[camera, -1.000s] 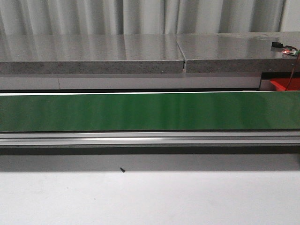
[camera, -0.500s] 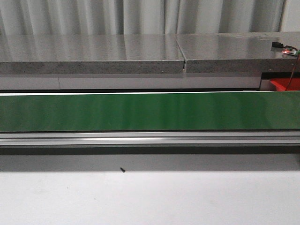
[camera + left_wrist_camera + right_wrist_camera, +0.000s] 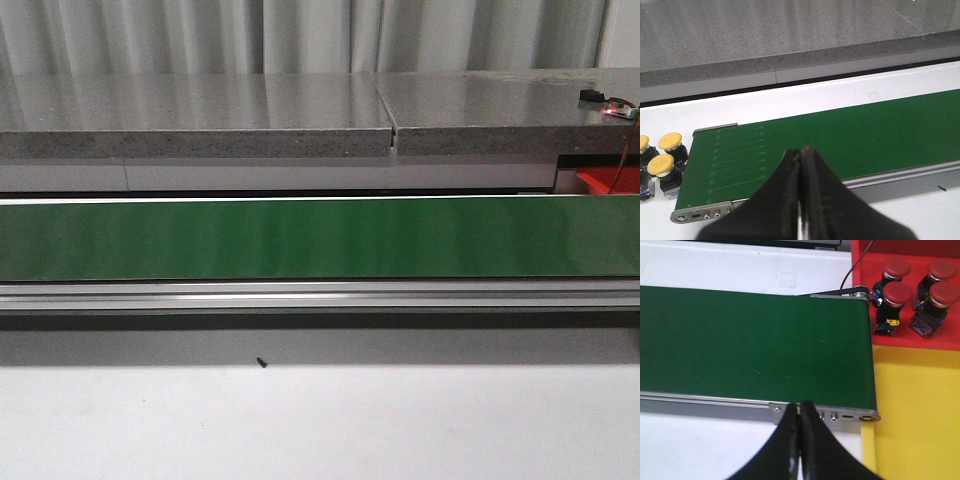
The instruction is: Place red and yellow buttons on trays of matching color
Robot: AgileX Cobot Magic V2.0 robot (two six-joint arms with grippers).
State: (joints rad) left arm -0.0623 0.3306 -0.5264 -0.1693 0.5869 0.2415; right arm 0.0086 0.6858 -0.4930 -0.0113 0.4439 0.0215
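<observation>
from where i stand the green conveyor belt [image 3: 320, 238] runs bare across the table. the left gripper [image 3: 801, 165] hangs over one end of it, fingers pressed together with nothing between them; three yellow buttons [image 3: 661, 164] sit just off that end. the right gripper [image 3: 800, 420] is likewise pinched closed and empty at the other end, where four red buttons [image 3: 897, 294] already stand on the red tray [image 3: 862, 300], the yellow tray [image 3: 917, 410] beside it.
</observation>
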